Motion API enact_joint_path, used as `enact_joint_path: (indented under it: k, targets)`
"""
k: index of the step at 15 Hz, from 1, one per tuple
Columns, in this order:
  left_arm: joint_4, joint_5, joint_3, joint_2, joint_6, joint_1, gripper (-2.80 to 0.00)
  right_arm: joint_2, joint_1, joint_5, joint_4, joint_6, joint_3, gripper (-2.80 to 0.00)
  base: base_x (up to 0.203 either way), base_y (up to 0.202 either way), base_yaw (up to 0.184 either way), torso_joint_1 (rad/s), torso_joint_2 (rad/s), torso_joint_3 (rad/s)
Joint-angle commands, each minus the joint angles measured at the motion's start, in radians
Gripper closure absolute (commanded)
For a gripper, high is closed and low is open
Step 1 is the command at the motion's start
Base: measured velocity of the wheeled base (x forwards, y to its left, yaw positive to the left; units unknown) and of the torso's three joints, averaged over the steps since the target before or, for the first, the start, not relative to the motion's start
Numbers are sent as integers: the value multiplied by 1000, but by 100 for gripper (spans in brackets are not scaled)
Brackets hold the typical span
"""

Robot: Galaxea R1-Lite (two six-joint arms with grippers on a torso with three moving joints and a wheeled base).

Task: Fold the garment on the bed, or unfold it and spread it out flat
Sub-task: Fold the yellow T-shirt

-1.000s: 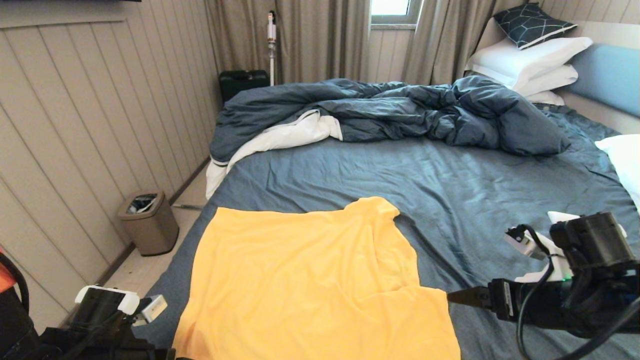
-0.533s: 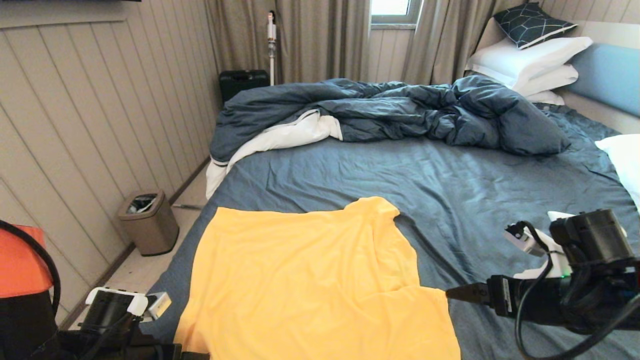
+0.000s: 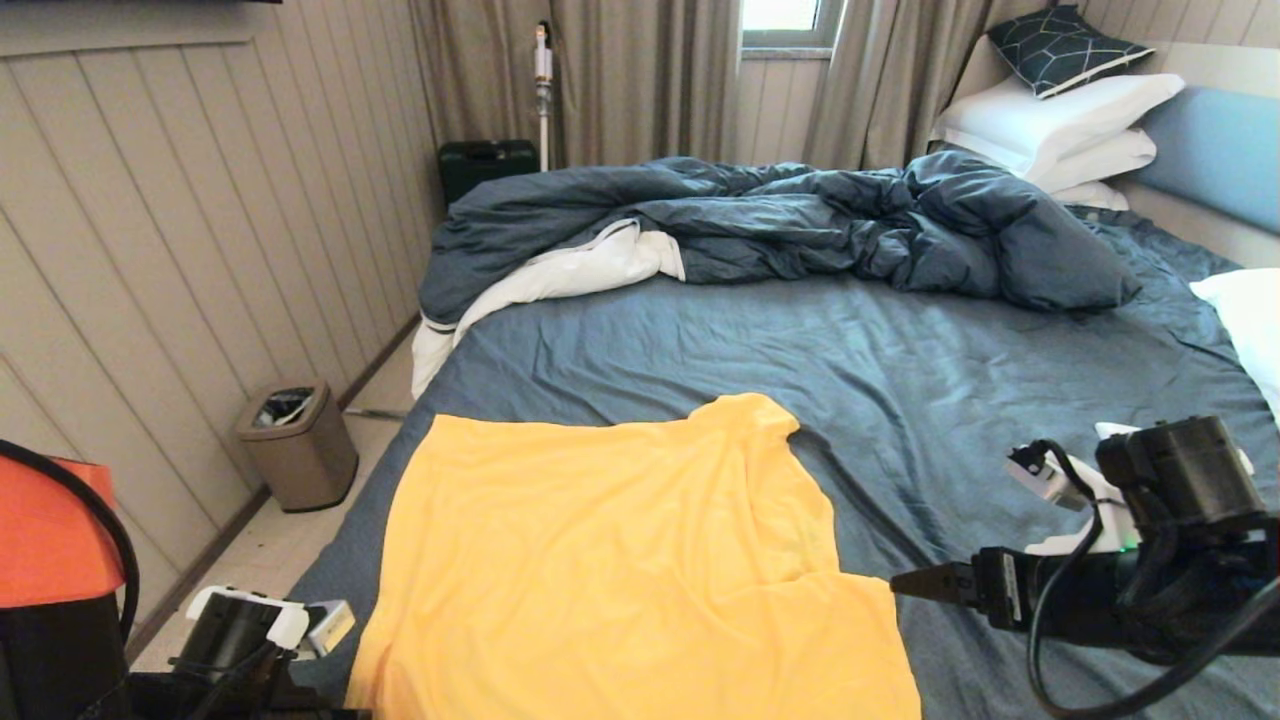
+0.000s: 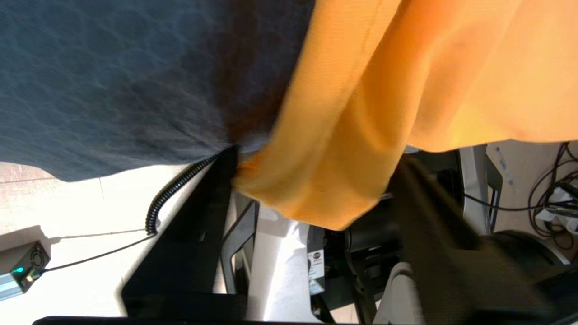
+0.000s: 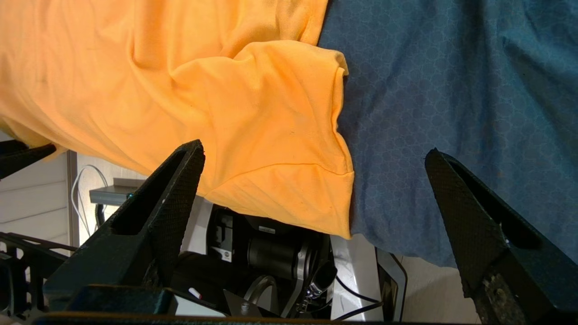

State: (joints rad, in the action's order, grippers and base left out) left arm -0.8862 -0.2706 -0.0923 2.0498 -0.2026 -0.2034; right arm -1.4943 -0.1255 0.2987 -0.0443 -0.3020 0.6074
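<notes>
The yellow-orange T-shirt [image 3: 610,560] lies spread on the bed's slate-blue sheet [image 3: 900,360] at the near left, its near edge hanging over the mattress edge. My right gripper [image 3: 915,585] hovers at the shirt's right sleeve, open; in the right wrist view the sleeve corner [image 5: 289,180] sits between its spread fingers [image 5: 180,180]. My left gripper [image 4: 318,157] is low at the bed's near left corner, open, with a hanging fold of the shirt [image 4: 325,180] between its fingers. In the head view only its wrist [image 3: 250,625] shows.
A rumpled dark blue duvet [image 3: 800,215] with white lining covers the far half of the bed. White pillows [image 3: 1060,110] lean on the light blue headboard [image 3: 1215,150]. A bin [image 3: 297,445] stands on the floor by the left wall. An orange object [image 3: 50,535] is at the left edge.
My left wrist has shifted a little right and lower toward the shirt's near left corner. The right gripper has barely moved. The shirt lies as before.
</notes>
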Motion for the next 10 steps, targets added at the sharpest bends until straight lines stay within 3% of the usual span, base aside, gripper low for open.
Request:
enact_joint_path:
  k: [1, 7, 10]
  targets:
    - [-5, -2, 1, -3, -5, -8, 0, 3, 0, 2, 0, -2, -1, -280, 0, 0, 0, 0, 0, 0]
    - [-23, -2, 15, -5, -9, -8, 0, 11, 1, 2, 1, -2, -15, -280, 0, 0, 0, 0, 0, 0]
    - [-86, -5, 46, -4, -13, -9, 0, -4, 28, 2, 1, -2, -55, -280, 0, 0, 0, 0, 0, 0]
